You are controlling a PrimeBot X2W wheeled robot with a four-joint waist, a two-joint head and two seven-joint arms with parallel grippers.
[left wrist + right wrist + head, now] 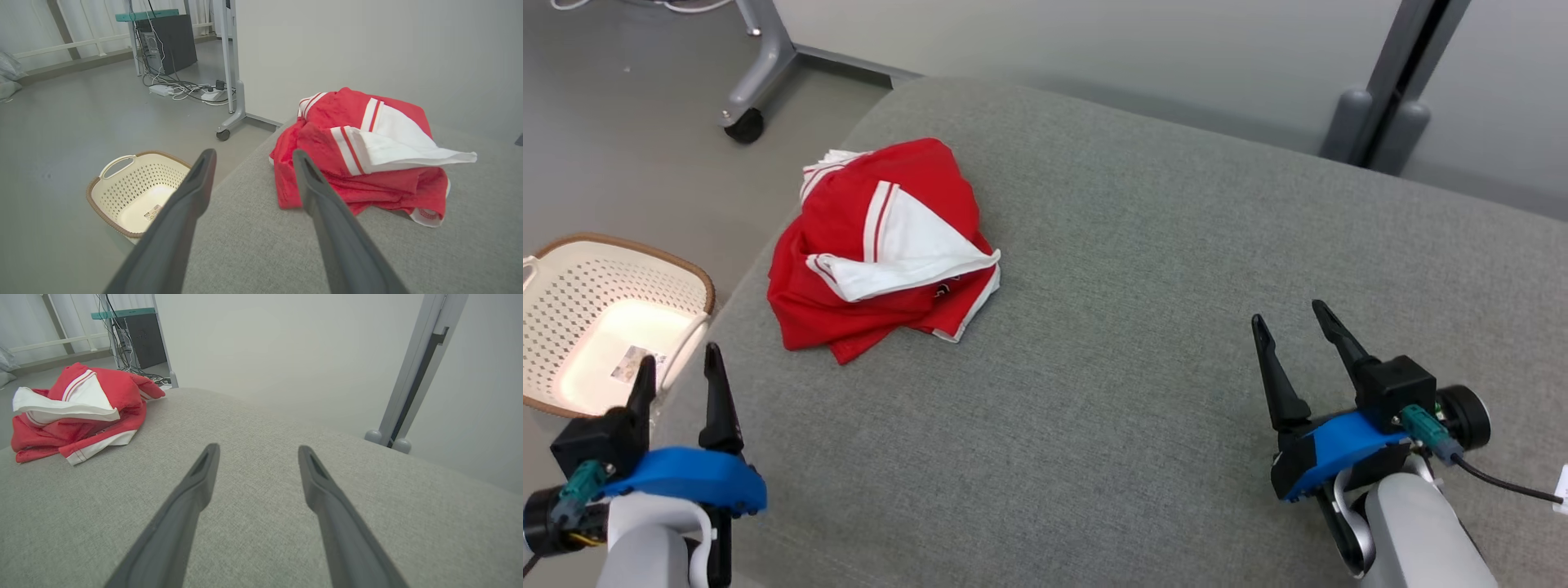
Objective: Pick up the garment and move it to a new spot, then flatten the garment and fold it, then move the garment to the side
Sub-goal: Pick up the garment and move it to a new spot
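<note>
**A:** Where is the garment?

**B:** Bunched in a red-and-white heap on the grey cushion, close to its left edge. The basket stands on the floor beside that edge.

**A:** And the grippers?

**B:** Both are empty. The left gripper hovers at the cushion's near-left corner with its fingers spread wide and nothing between them. The right gripper is the same, fingers apart over bare fabric, well apart from the heap.

**A:** Why is the left one placed there?

**B:** I'd judge it's the one set to make the pick. In its wrist view the fingers point toward the near side of the heap, and the red cloth lies just beyond the right fingertip. Spread fingers suit a grab at a thick fold.

**A:** And the wide bare stretch in the middle?

**B:** Likely the new spot — it has room to spread and fold the garment, which the left edge doesn't give.

**A:** What's the risk?

**B:** The heap is layered, with a white panel flopped loose on top. A pinch on that flap alone may lift one layer and drag the rest — perhaps over the edge toward the basket
</note>
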